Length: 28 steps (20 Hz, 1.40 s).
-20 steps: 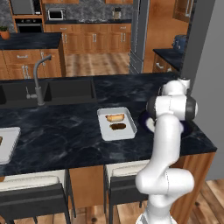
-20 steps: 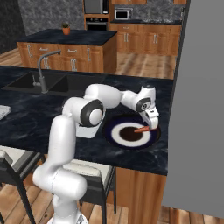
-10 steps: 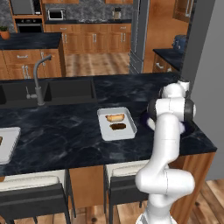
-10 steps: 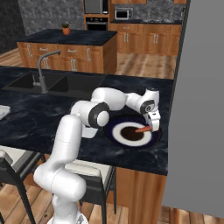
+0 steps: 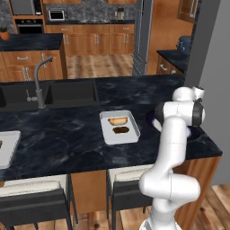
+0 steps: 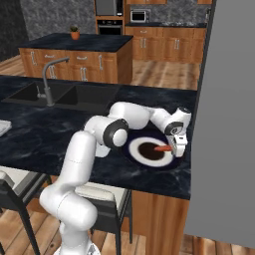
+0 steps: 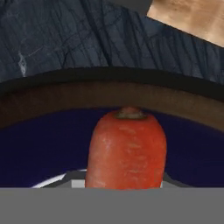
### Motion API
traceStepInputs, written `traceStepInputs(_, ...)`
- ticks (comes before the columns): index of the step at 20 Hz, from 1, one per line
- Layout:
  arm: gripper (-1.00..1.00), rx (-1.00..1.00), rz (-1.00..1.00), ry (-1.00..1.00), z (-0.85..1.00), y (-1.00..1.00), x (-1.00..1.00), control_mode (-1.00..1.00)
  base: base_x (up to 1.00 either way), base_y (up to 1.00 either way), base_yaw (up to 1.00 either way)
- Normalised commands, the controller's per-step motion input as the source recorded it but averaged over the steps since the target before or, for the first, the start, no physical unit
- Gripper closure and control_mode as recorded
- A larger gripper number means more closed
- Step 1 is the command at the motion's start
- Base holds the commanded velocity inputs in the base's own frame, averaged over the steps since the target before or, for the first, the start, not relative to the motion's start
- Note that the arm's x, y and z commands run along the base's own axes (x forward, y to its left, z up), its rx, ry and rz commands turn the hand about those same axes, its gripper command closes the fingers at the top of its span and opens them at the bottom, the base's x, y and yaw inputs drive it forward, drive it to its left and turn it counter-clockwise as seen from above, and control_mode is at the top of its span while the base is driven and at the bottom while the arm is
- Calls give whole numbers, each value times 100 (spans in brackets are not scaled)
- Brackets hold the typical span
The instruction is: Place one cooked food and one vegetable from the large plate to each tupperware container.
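1 carrot [image 7: 126, 151] in tool [image 6: 177, 148], over plate [image 6: 133, 148]

No legible text, label, brand, number or sign on any surface in view.

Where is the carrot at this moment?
In the right base view the carrot sits at the gripper, over the right edge of the large plate; the hand view shows it close up, over the plate.
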Motion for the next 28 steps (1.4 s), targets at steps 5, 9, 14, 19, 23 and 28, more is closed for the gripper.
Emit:
traceStepInputs(5, 100, 5, -6, -28, -7, 92, -83, -100, 0, 0, 0)
traceStepInputs(9, 100, -4, -7, -21, 60, 89, -38, -100, 0, 0, 0)
traceStepInputs(14, 100, -6, 0, -2, 76, 38, -36, -100, 0, 0, 0)
traceStepInputs(19, 100, -2, 1, 0, 86, 38, -21, -100, 0, 0, 0)
traceStepInputs(23, 100, 0, 0, -2, 46, 46, -26, -100, 0, 0, 0)
traceStepInputs(28, 100, 0, 9, -5, 7, 78, -33, -100, 0, 0, 0)
